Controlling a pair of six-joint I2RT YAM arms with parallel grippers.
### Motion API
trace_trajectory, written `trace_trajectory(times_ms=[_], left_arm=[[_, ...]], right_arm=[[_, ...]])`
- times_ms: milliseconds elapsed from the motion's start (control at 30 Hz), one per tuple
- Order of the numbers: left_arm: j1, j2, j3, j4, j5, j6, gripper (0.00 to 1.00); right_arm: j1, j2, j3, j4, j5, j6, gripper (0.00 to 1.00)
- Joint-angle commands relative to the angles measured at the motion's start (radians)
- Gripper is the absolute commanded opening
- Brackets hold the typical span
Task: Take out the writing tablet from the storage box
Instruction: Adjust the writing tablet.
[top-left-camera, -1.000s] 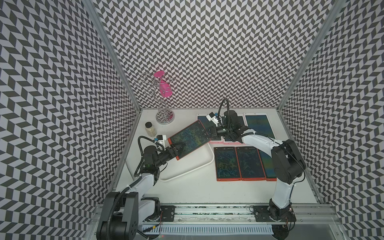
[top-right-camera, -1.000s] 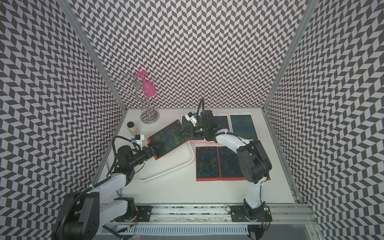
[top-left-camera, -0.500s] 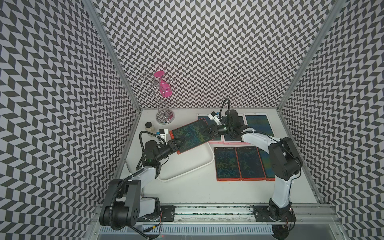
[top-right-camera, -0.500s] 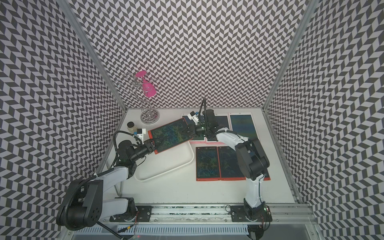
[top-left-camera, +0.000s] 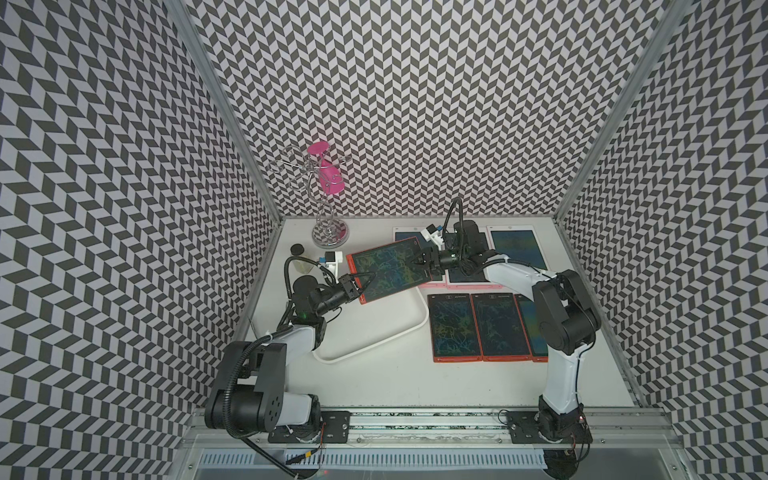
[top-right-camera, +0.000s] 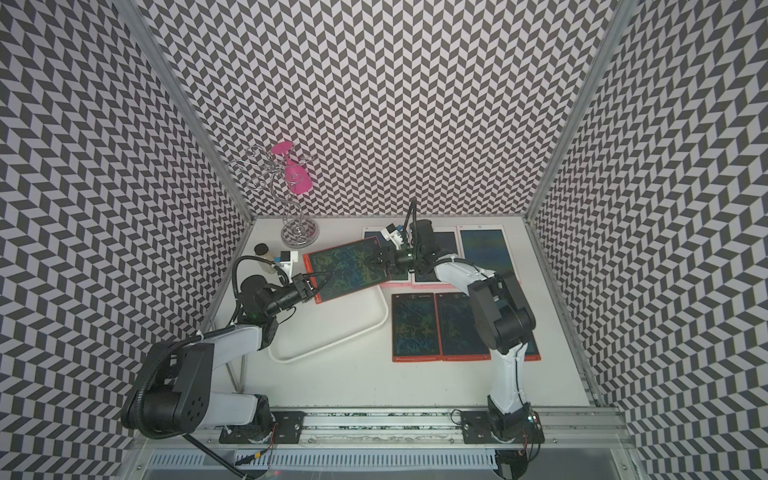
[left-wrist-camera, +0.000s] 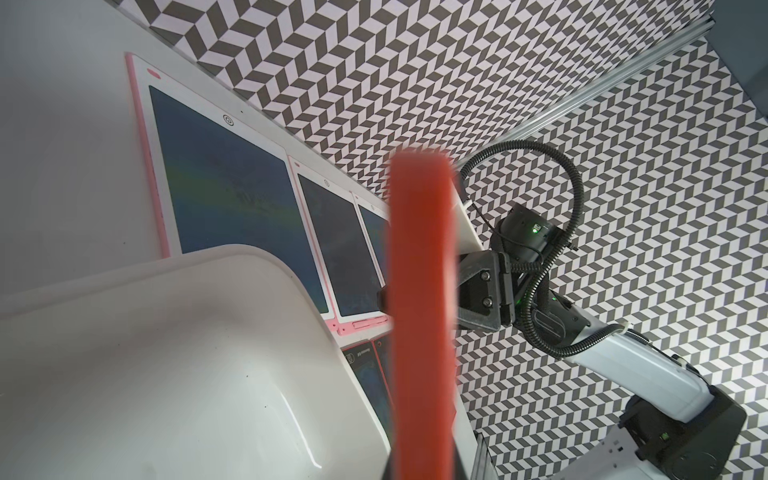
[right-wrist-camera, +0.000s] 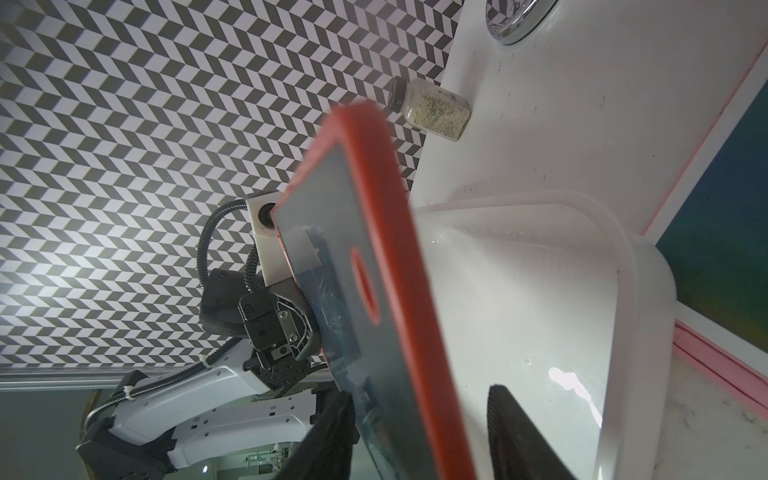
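A red-framed writing tablet (top-left-camera: 392, 268) hangs in the air between two pincers. The left pincer (top-left-camera: 362, 281) is clamped tight on one short end. The right pincer (top-left-camera: 422, 261) straddles the opposite end with its jaws parted, seemingly not pressing it. The white storage box (top-left-camera: 374, 328) lies on the table below the left pincer and the tablet.

surface (top-left-camera: 395, 382): white, flat | storage box (top-left-camera: 376, 347): lies on it at an angle | red-framed tablets (top-left-camera: 455, 326): three flat, side by side, just beside box toward right arm | pink-edged tablets (top-left-camera: 515, 247): row behind box, along back wall | wire stand (top-left-camera: 330, 237): behind box, back corner | jar (top-left-camera: 296, 249): behind box, by side wall
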Motion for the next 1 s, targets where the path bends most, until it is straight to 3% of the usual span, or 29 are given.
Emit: trace_trajectory(times_ms=[0,367,567,967], left_arm=[[-0.002,-0.002,0.024,0.041,0.015,-0.013,0.0],[-0.005,0.011,0.036,0.091,0.003,-0.082,0.0],[-0.036,-0.002,0.025,0.101,-0.081,-0.138,0.0],[-0.229,0.045,0.011,0.193,-0.323,-0.254,0.0]], right_arm=[[-0.019,0.004,0.0,0.07,-0.017,0.005,0.54],[-0.096,-0.03,-0.047,-0.04,0.142,-0.046,0.65],[-0.153,-0.199,-0.257,0.093,0.203,0.015,0.71],[-0.185,-0.535,-0.729,0.458,0.209,0.257,0.68]])
